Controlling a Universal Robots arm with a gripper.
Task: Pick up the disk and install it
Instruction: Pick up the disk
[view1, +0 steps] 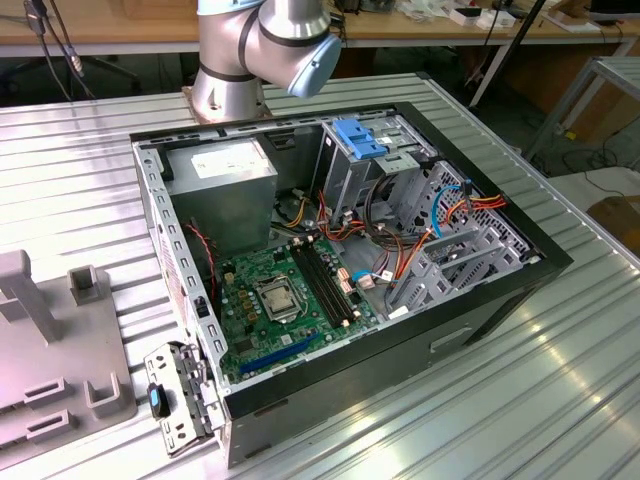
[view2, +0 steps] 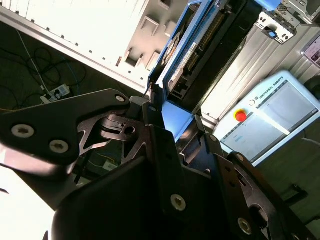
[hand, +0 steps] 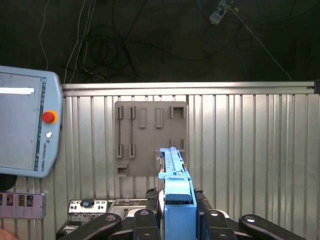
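So here's where we're at: the big ribbed metal table (view1: 480, 400) has the open computer case (view1: 470, 330) lying on it, circuit board (view1: 285, 295) facing up and a blue bracket (view1: 358, 137) on top of the drive cage. The arm (view1: 260, 50) rises just behind the case in the exterior view. From the hand, we see the table far below. The control tablet (hand: 22, 125) sits off to one side of the hand, and the grey holder plate (hand: 150, 135) lies flat straight out past its tip. The disk (hand: 175, 175) isn't in the case; it's up in the gripper (hand: 177, 215), edge-on, sticking out forward from the hand. The jaws are closed in tight on both flat sides of the blue frame, and both wrist views show that squeeze pretty clearly.
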